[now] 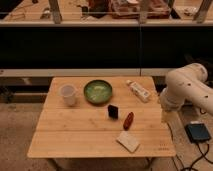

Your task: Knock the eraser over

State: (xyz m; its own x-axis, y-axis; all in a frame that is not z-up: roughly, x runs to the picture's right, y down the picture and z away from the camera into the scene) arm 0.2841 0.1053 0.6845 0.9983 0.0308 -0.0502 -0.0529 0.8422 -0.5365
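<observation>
Strike the eraser (113, 111), upright at the middle of the surface (55, 141) near the green bowl (97, 91), high on its broad face, sparing the red oblong thing (128, 120) just beside it. Bring the claw (168, 118) across from beside the surface's edge; cannot tell whether released or clenched.

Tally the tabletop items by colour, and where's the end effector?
White: plastic cup, tube, flat pad: 3
Green round bowl: 1
Black rectangular eraser: 1
Red glossy oblong: 1
Total: 6
End effector: beside the wooden table's right edge.
</observation>
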